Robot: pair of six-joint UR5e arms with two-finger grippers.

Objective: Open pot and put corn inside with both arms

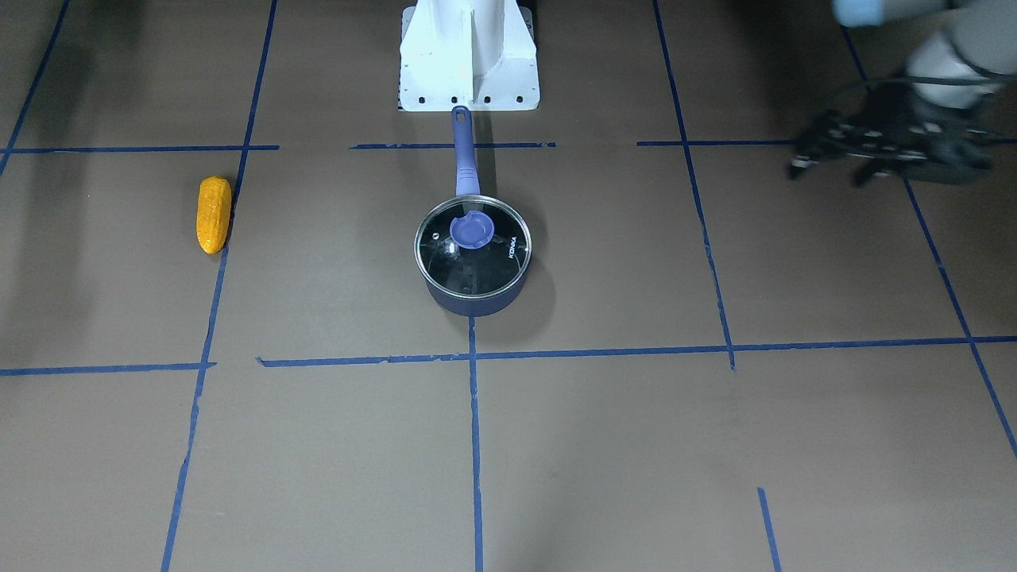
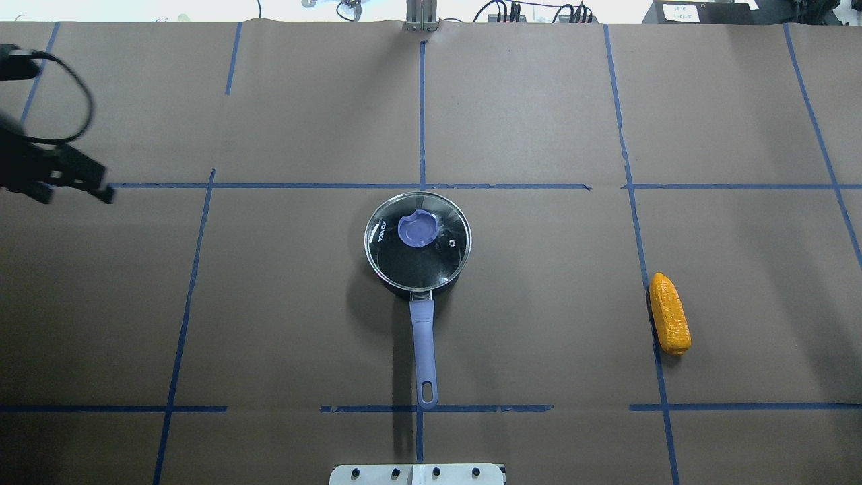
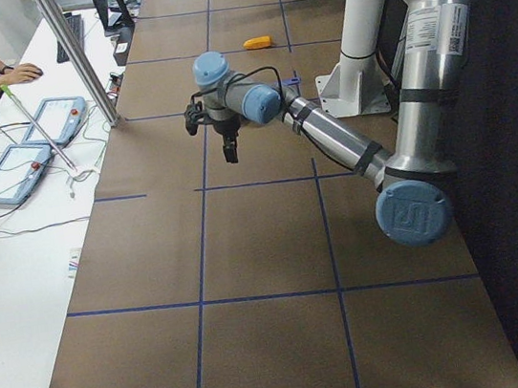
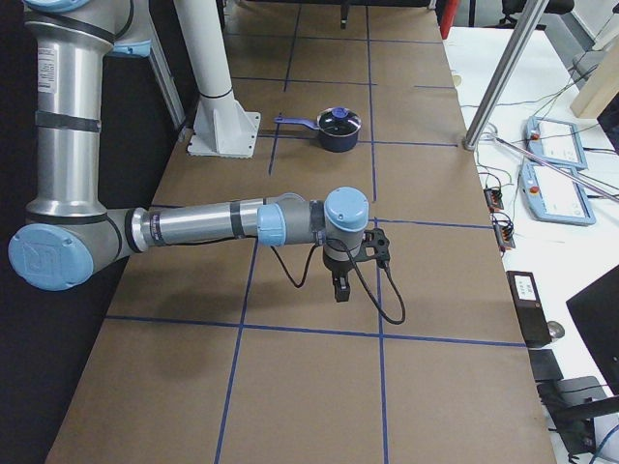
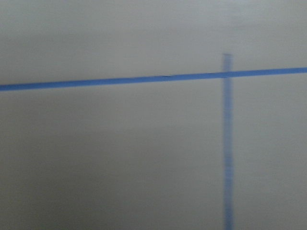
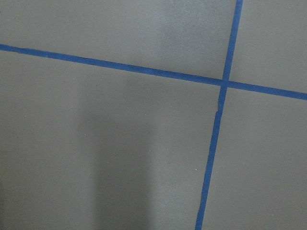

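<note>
Black fingers on the left gripper sit at the overhead view's edge and smear in the front view, but they are spread apart. The right gripper, seen only from the side, is unreadable: you cannot tell whether its fingers are spread or pressed together. Your pot stands mid-table, glass lid on. The corn lies well apart, on the right. An off-centre pinch on the knob could slip or drag the pot, and the rounded corn may roll. Both arms stretch well above the table, grippers pointing down.
</note>
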